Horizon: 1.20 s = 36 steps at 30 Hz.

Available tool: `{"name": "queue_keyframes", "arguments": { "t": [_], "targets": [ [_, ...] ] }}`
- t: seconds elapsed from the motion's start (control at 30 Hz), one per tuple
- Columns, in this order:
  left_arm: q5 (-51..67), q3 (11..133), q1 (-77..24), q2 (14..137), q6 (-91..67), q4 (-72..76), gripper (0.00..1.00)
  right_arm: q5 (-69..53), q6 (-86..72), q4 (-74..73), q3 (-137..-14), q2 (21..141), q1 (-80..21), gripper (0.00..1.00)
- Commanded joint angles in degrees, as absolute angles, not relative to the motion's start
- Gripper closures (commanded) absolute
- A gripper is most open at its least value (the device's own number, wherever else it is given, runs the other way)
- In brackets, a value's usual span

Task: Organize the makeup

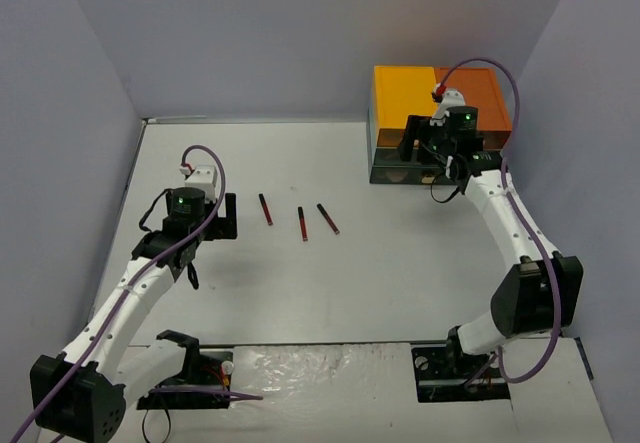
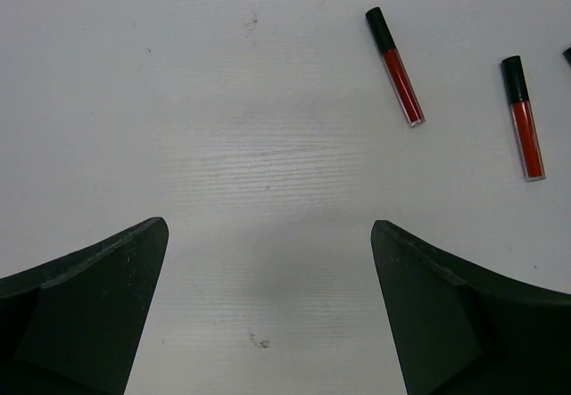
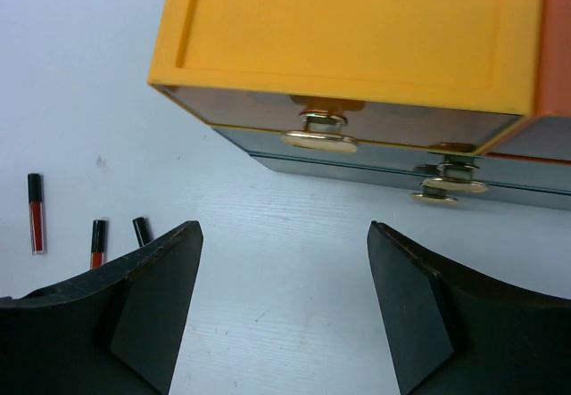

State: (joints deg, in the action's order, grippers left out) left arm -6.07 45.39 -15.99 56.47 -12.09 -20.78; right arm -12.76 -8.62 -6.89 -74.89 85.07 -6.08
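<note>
**Both jaws wide, nothing held — sticks lie mid-table**

Nearest me, the two arm bases sit at the near edge of the table. The left arm reaches forward, elbow low. Its left gripper points down at bare tabletop, fingers spread wide and empty.

The right arm stretches to the drawer unit at the back right. The right gripper hangs before the unit's front, fingers apart, gripping nothing.

Three dark red sticks lie mid-table, none touching: left stick, middle stick, right stick. The left wrist view makes their black caps and red bodies plain. The right wrist view best shows the unit's gold handles — one on each of three drawer fronts.
</note>
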Motion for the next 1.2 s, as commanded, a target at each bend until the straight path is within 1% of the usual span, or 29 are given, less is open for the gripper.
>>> {"name": "queue_keyframes", "arguments": {
  "t": [0.0, 0.17, 0.43, 0.8, 1.0, 1.17],
  "targets": [
    [-6.64, 48.16, -15.56, 56.11, -11.43, -18.51, 0.03, -7.23, -7.35, -5.86, -78.69, 89.3, -8.83, 0.27],
    [-7.02, 48.0, -15.56, 55.82, -11.42, -18.71, 0.03, -4.17, -7.64, -5.14, -82.41, 94.03, -9.4, 0.27],
    [-6.86, 47.99, -15.56, 55.89, -11.43, -18.72, 0.03, -1.23, -7.73, -4.05, -85.32, 97.18, -9.4, 0.28],
    [-6.59, 47.99, -15.56, 56.08, -11.6, -18.73, 0.03, 0.6, -8.43, -1.48, -85.44, 98.11, -9.4, 0.33],
    [-6.5, 47.99, -15.56, 56.16, -11.69, -18.81, 0.03, 1.41, -8.42, -0.97, -85.96, 98.44, -9.4, 0.4],
    [-6.55, 47.99, -15.56, 56.07, -11.69, -18.9, 0.03, 1.32, -8.26, -0.84, -86.92, 98.96, -9.4, 0.48]
  ]
}}
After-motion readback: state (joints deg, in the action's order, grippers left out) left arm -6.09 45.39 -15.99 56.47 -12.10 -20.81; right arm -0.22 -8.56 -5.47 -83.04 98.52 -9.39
